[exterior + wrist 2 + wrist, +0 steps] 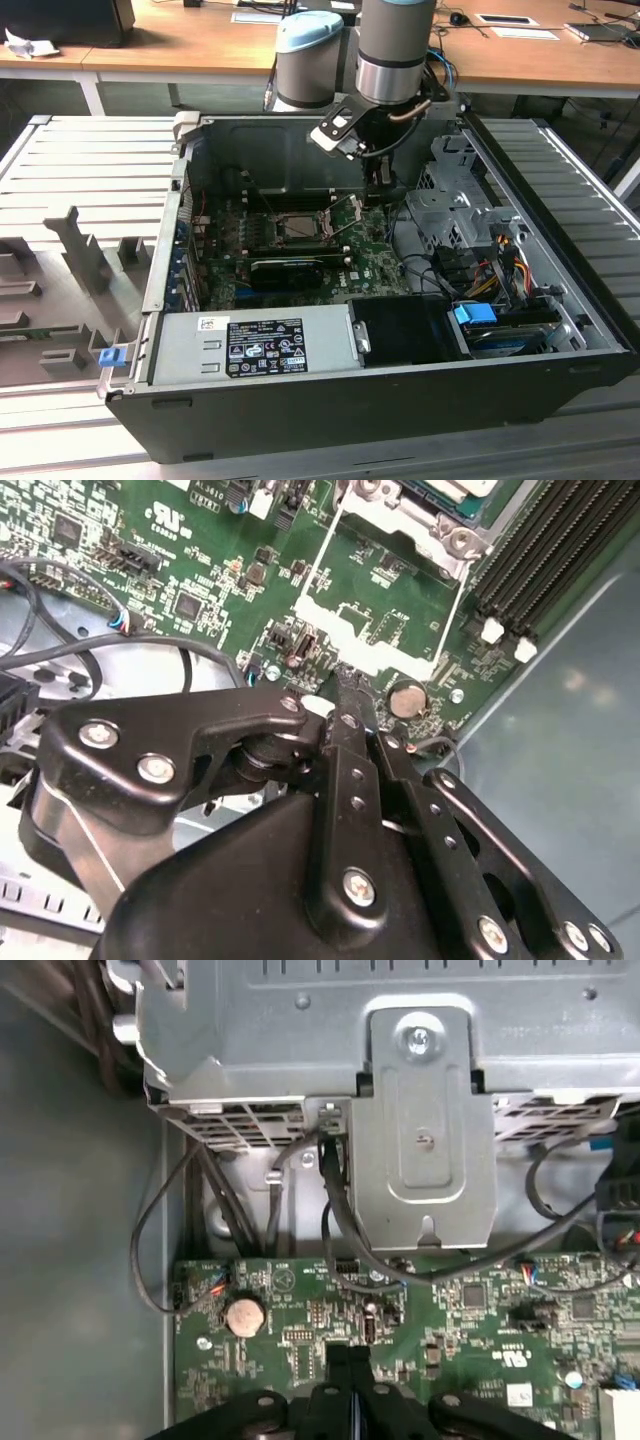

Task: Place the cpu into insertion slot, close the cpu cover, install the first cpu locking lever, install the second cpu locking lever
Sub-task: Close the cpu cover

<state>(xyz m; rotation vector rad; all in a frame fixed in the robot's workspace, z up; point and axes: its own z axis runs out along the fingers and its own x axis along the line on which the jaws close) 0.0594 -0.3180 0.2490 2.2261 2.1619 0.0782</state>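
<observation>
The insertion slot [300, 226] sits in the middle of the green motherboard [375, 262] inside the open case. A dark frame surrounds a pale grey square that looks like the cpu [302, 226]. The open cpu cover, a metal frame with two thin sides, stands up at the slot's side toward the exterior view's right. My gripper [380, 195] hangs beside that side, low over the board. Both wrist views show its black fingers pressed together, shut, with nothing visible between them [345, 685] [345, 1355]. A corner of the slot's metal bracket [440, 525] lies just beyond the fingertips.
A coin battery [243, 1314] [405, 698] sits on the board close to the fingertips. A grey metal drive cage [420, 1110] with hanging cables [335, 1210] rises beyond them. Memory slots [540, 550] run beside the socket. The power supply [260, 345] fills the near side of the case.
</observation>
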